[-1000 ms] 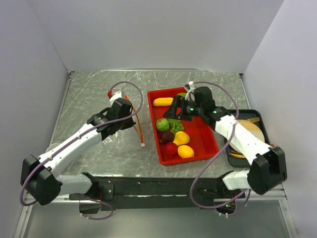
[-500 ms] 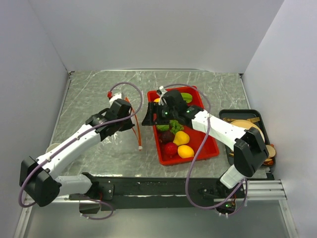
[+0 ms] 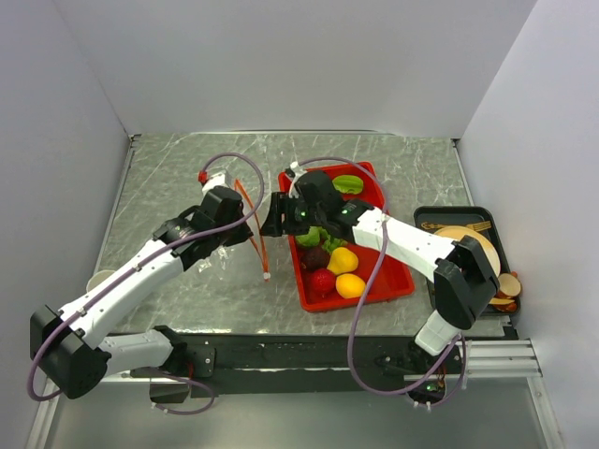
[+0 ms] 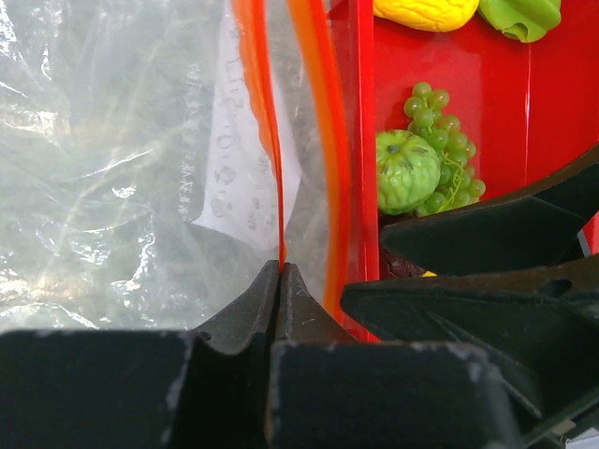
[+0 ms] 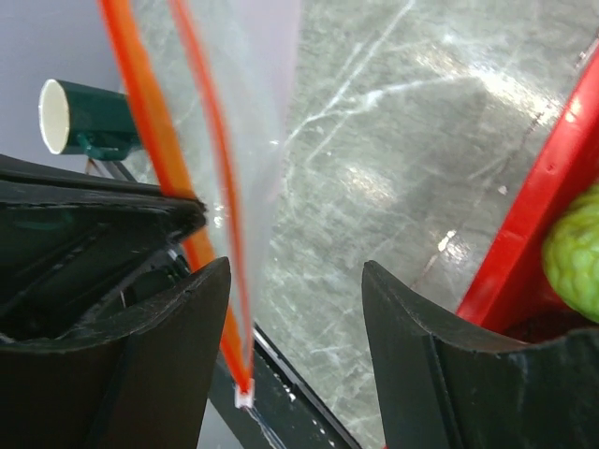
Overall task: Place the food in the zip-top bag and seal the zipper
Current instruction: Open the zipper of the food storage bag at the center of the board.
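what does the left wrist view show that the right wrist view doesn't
Only left wrist: grapes and a yellow food lying inside the tray.
Only right wrist: a green cup, the bare table, and the zipper's white tip hanging between the fingers of the open right tool.
Both: the clear bag, its orange-red zipper with the left tool shut on one strip, the red tray's edge, and a bumpy green fruit.
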`<act>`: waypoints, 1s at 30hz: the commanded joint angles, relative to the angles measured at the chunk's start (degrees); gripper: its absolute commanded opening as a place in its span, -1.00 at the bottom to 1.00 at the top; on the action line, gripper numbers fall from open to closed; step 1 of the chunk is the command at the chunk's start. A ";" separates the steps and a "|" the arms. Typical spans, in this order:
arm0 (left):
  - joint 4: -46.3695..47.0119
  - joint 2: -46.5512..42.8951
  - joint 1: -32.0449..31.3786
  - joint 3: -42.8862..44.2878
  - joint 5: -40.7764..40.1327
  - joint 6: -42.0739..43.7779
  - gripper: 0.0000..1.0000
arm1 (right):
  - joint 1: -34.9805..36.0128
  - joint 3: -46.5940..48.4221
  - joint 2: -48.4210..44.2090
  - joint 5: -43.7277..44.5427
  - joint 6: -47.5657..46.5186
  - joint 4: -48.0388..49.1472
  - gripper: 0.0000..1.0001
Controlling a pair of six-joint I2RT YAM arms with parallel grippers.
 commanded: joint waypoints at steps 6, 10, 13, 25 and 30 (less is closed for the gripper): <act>0.77 -0.87 -0.25 -0.49 -0.14 -0.33 -0.99 | 1.76 1.40 -1.50 2.98 0.63 3.92 0.32; 3.40 -2.36 -0.25 -1.89 2.06 -0.24 -0.99 | 1.85 3.77 1.57 1.93 0.11 1.64 0.23; 3.06 -3.06 -0.25 -2.07 2.32 -0.33 -0.99 | 2.02 4.73 3.33 2.01 -0.07 1.21 0.05; -0.89 -6.84 -0.16 0.12 -0.57 -0.06 -0.99 | 2.11 8.61 10.98 3.23 0.19 0.32 -0.78; -6.78 -8.25 -0.16 2.85 -4.09 0.02 -0.99 | 2.03 10.80 13.44 5.61 0.11 -1.60 -0.78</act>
